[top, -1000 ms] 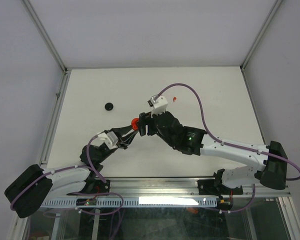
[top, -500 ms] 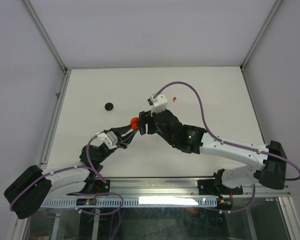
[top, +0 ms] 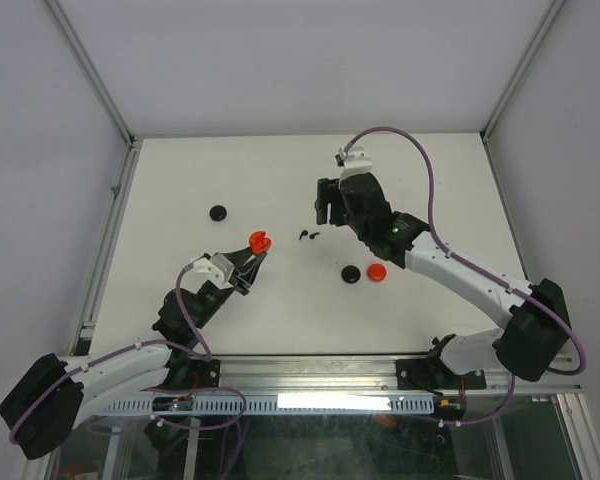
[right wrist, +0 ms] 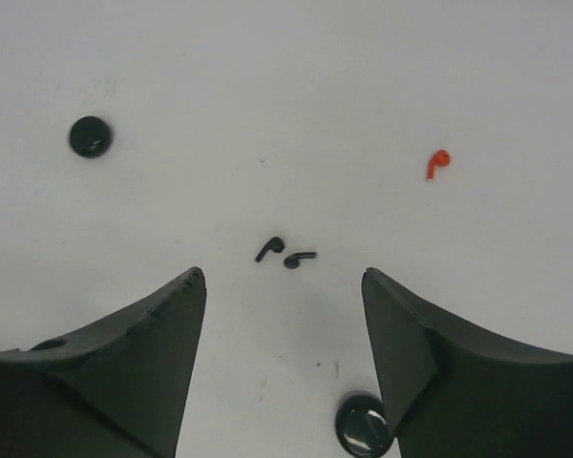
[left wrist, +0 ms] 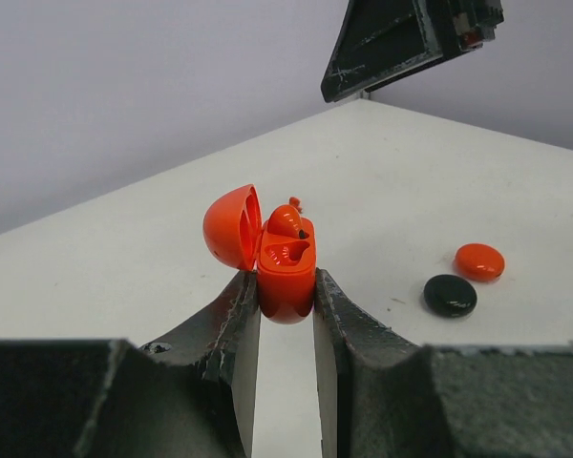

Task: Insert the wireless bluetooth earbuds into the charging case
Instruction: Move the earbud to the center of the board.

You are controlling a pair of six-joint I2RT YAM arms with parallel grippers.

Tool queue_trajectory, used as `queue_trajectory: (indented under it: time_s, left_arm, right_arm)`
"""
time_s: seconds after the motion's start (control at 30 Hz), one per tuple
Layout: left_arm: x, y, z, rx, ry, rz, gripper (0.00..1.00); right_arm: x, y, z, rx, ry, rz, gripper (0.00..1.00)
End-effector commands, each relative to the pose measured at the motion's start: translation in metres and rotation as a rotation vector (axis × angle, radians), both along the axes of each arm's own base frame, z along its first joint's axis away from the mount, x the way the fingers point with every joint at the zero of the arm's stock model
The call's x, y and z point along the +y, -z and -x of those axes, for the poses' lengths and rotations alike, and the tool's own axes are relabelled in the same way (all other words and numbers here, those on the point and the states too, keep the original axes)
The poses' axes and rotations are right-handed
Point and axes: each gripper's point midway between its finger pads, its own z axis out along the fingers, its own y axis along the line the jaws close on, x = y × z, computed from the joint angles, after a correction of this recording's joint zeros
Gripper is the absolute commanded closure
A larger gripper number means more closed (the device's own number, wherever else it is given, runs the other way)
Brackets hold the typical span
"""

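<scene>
My left gripper [top: 254, 256] is shut on the open red charging case [top: 260, 241], held upright with its lid tipped back. In the left wrist view the case [left wrist: 286, 272] sits between my fingertips [left wrist: 285, 291], and a red earbud [left wrist: 286, 220] rests in one of its slots. Two black earbuds [top: 308, 236] lie together on the table right of the case. My right gripper [top: 323, 205] is open and empty above and behind them. In the right wrist view the black pair [right wrist: 285, 253] lies just ahead of its open jaws [right wrist: 282, 277], and a loose red earbud [right wrist: 437, 163] lies further right.
A black disc [top: 218, 212] lies at the left of the white table [top: 180, 170]. A black disc [top: 351, 273] and a red disc [top: 377, 272] lie side by side under the right forearm. Grey walls with metal rails enclose the table.
My right gripper has pulled away from the case and moved up and right toward the back. My left gripper with the case has drawn back a little. The black earbuds and two discs now show.
</scene>
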Motion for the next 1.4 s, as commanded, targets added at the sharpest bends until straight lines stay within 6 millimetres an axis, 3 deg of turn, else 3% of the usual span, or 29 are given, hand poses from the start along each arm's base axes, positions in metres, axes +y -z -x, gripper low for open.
queue_trajectory:
  time_s: [0.0, 0.3, 0.63, 1.03, 1.37]
  left_arm:
    - [0.003, 0.010, -0.006, 0.027, -0.044, -0.035, 1.00]
    - [-0.005, 0.020, -0.009, 0.041, -0.021, -0.091, 1.00]
    - [-0.009, 0.026, -0.009, 0.054, -0.005, -0.129, 1.00]
    - [-0.013, 0.027, -0.007, 0.055, 0.020, -0.149, 1.00]
    - [-0.014, 0.027, -0.006, 0.055, 0.026, -0.150, 1.00]
  right_arm:
    - [-0.021, 0.010, -0.042, 0.016, 0.067, 0.037, 0.31]
    - [-0.063, 0.077, -0.114, 0.161, 0.231, 0.127, 0.38]
    - [-0.081, 0.136, -0.167, 0.265, 0.332, 0.159, 0.46]
    - [-0.074, 0.175, -0.198, 0.332, 0.344, 0.164, 0.57]
    - [-0.076, 0.203, -0.193, 0.391, 0.348, 0.199, 0.65]
